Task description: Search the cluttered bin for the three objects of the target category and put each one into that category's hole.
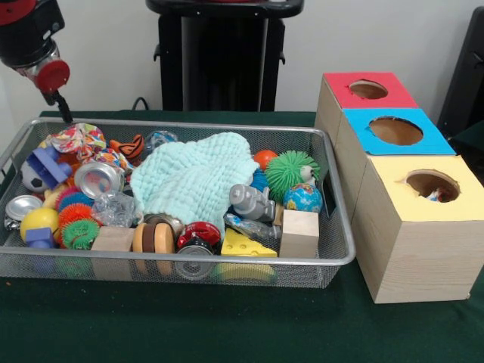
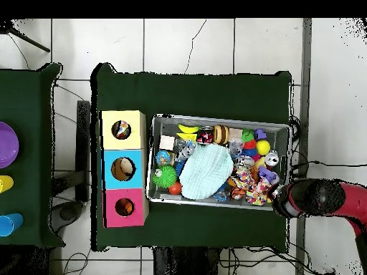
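A wire-mesh bin (image 1: pixel 45 268) (image 2: pixel 215 118) holds several toys under and around a mint cloth (image 1: pixel 193 178) (image 2: pixel 206 172). Among them are a green spiky ball (image 1: pixel 291 172), a globe ball (image 1: pixel 302 198), a wooden block (image 1: pixel 299 233), a yellow cheese wedge (image 1: pixel 246 246), a grey figure (image 1: pixel 252 203) and a tin can (image 1: pixel 98 179). My gripper (image 1: pixel 64 113) (image 2: pixel 276 195) hangs just above the bin's far left corner in the front view, touching nothing. To the right stand three boxes with round holes, topped red (image 1: pixel 393 94), blue (image 1: pixel 427 140) and yellow (image 1: pixel 469 200).
A soccer ball (image 1: pixel 32 175), a yellow ball (image 1: pixel 38 221), a wooden spool (image 1: pixel 155 238) and a knotted fabric toy (image 1: pixel 76 140) crowd the bin's left end. Something small shows inside the yellow box's hole (image 1: pixel 435 195). Green cloth covers the table (image 1: pixel 227 325).
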Robot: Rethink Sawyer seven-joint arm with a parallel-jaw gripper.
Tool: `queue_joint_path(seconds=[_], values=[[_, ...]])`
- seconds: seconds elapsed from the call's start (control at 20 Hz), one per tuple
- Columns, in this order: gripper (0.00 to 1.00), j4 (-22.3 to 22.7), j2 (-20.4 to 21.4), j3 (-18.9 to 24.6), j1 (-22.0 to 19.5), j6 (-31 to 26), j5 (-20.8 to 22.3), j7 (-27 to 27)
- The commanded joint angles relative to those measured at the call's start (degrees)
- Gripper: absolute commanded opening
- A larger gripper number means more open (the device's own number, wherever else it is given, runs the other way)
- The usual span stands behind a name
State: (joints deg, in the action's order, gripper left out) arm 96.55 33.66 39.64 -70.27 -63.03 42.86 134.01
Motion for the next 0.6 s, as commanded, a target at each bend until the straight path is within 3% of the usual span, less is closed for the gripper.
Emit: queue_joint_path(seconds=[0.05, 0.25, 0.6], values=[[1.00, -2.4, 1.4, 2.5, 1.7, 4.0, -1.0, -12.8], [1.00, -1.8, 3.1, 2.0, 2.5, 3.2, -1.3, -11.7], [1.00, -1.6, 2.4, 1.9, 2.6, 4.4, -1.5, -12.1]])
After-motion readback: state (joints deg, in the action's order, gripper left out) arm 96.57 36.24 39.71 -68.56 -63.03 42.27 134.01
